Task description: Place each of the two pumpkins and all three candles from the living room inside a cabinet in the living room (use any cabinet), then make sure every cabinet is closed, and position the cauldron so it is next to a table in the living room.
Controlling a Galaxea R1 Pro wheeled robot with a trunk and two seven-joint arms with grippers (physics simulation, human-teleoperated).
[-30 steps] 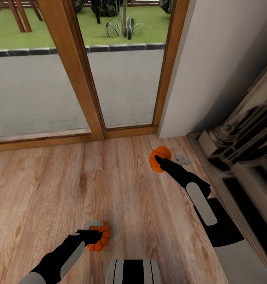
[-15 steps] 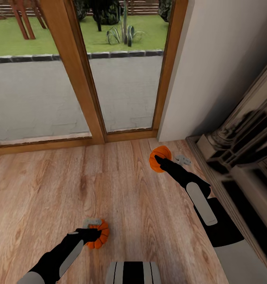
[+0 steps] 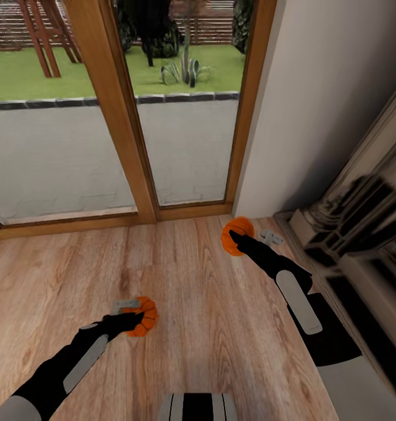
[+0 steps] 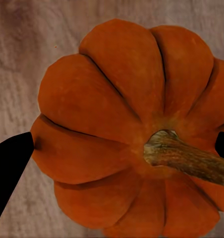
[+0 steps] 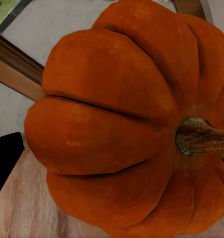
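Head view: 2 pumpkins, 1 per arm. Left gripper [image 3: 136, 316] is clamped on the left pumpkin [image 3: 144, 316] over the plank floor [image 3: 192, 304] — stem [image 4: 184, 157] and black fingertips [image 4: 10, 163] show close up in the left wrist view. Right gripper [image 3: 237, 235] grips the right pumpkin [image 3: 237, 234] near the glass doors [image 3: 186, 117], beside the white wall [image 3: 314, 105] — ribs fill the right wrist view [image 5: 122, 124].

- Left pumpkin [image 3: 143, 316] near and to the left, above the floor [image 3: 192, 280], in the left gripper [image 3: 133, 316].
- Right pumpkin [image 3: 235, 234] farther off, right, in the right gripper [image 3: 240, 235].
- Glass doors [image 3: 133, 117] behind both.
- Wall [image 3: 314, 99] at right.
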